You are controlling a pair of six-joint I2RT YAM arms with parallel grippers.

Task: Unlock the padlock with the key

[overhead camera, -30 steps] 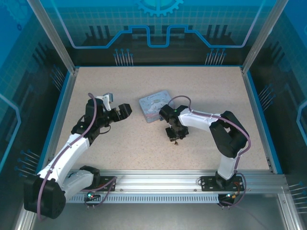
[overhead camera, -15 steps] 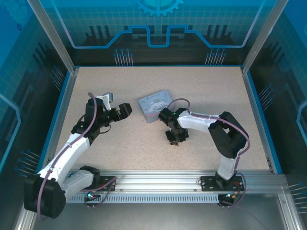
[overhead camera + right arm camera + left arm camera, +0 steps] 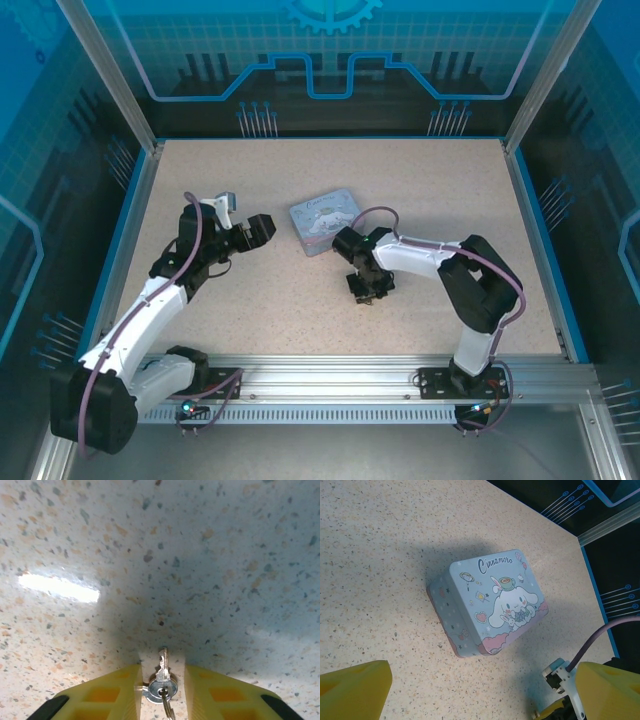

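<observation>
Between the yellow fingers [image 3: 105, 692] of the right claw [image 3: 162, 676] lies the key [image 3: 163, 661], a ring [image 3: 167, 711] through its head, on the speckled counter [image 3: 200, 555]. The jaws stand narrowly around it; whether they pinch it I cannot tell. Left claw [image 3: 482, 692] gapes wide, empty, near the blue tin [image 3: 490, 605].

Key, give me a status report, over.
Left gripper open, near tin. Right gripper straddles key on table, grip unconfirmed. Nothing blocking key.
</observation>
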